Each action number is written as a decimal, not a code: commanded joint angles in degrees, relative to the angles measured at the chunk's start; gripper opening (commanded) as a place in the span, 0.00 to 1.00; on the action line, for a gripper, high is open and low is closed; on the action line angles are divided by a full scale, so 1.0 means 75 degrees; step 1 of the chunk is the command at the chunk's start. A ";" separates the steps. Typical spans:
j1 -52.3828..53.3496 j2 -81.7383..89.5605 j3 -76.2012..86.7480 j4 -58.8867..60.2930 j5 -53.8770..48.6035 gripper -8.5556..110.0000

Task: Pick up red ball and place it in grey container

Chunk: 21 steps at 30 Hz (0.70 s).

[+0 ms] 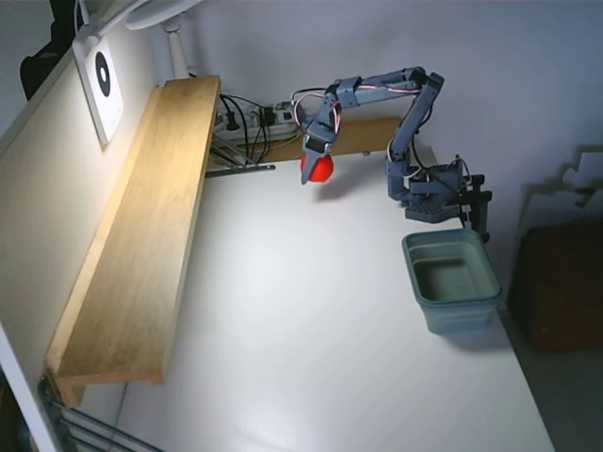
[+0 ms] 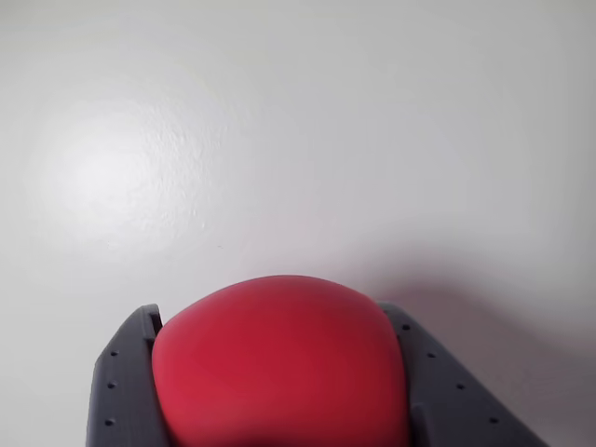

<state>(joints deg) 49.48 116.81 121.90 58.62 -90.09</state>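
In the fixed view, the gripper (image 1: 316, 168) hangs at upper centre of the frame, clamped on the red ball (image 1: 320, 169), lifted clear of the white table (image 1: 311, 339). The grey container (image 1: 452, 280) sits at right of centre, hard by the table's right edge, well apart from the ball; bare tabletop lies between them. A wooden shelf (image 1: 141, 245) runs along the left.

In the wrist view, the ball (image 2: 279, 363) fills the bottom centre, pinched between both grey fingers (image 2: 126, 382), with plain table above.

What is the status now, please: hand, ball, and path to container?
Hand shut on red ball, lifted off the table. Grey container empty, standing to the right in the fixed view. Nothing in between.
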 commanded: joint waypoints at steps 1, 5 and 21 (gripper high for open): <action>0.0185 0.0276 -0.1100 0.0880 0.0012 0.27; 0.0185 0.0107 -0.2246 0.1857 0.0012 0.27; 0.0185 -0.1166 -0.6497 0.4835 0.0012 0.27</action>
<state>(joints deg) 49.48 108.02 77.17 93.34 -90.18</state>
